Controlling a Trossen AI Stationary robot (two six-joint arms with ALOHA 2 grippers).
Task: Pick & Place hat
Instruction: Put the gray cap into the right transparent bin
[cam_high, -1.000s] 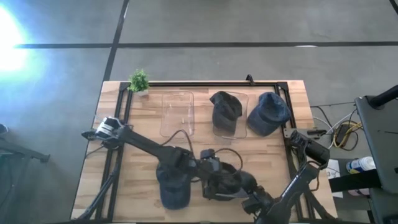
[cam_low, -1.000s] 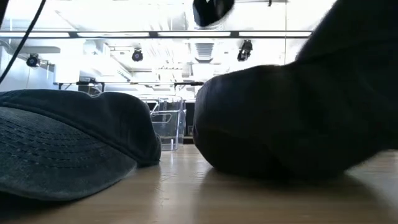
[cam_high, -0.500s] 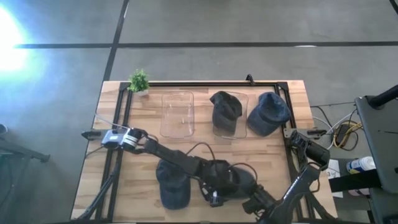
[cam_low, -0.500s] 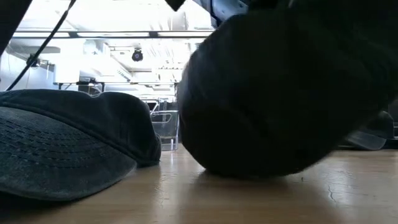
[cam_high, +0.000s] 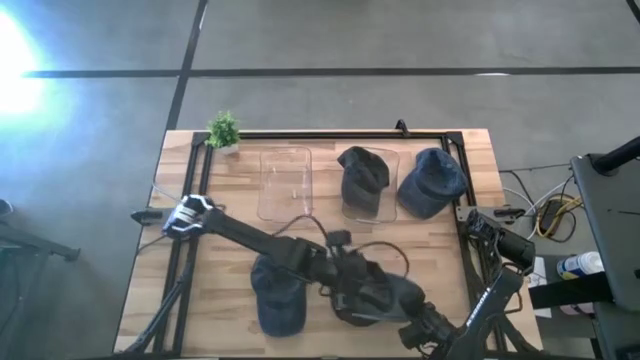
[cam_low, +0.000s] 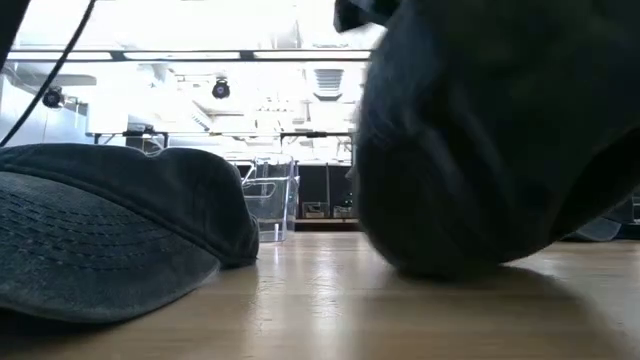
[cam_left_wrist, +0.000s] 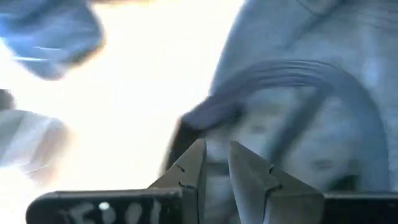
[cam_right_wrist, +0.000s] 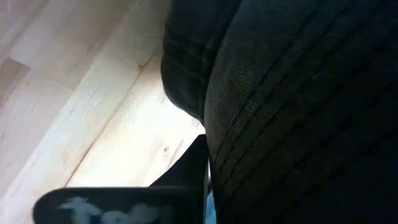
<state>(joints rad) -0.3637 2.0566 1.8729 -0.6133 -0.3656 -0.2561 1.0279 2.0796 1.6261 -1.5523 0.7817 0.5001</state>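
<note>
A dark cap (cam_high: 382, 296) is at the table's near middle, and my right gripper is shut on it. In the low view the cap (cam_low: 480, 140) fills the right side, its underside on the wood. My left gripper (cam_high: 340, 272) is at the cap's left side. My right gripper (cam_high: 405, 318) is at its near right side. A second dark cap (cam_high: 278, 298) lies flat on the table to the left and also shows in the low view (cam_low: 100, 230). Neither gripper touches this second cap. My left gripper has no cloth between its two nearly closed fingers (cam_left_wrist: 189, 168), slanting down from the table's left. The cap's underside (cam_low: 450, 262) rests on the table. My right gripper has one finger (cam_right_wrist: 189, 171) against the cap's ribbed cloth (cam_right_wrist: 249, 143). The cap hides the other finger. It comes from the near right side.
At the back stand an empty clear bin (cam_high: 285, 183), a clear bin holding a dark cap (cam_high: 362, 180) and a blue cap (cam_high: 430, 183) on the table. A small plant (cam_high: 223, 130) is at the far left corner. A black frame (cam_high: 330, 134) runs along the table edges.
The held cap first slid a little toward the table's left, then toward its right, staying on the wood. My left gripper went toward the near edge and came back a little with it. The second cap has not moved.
</note>
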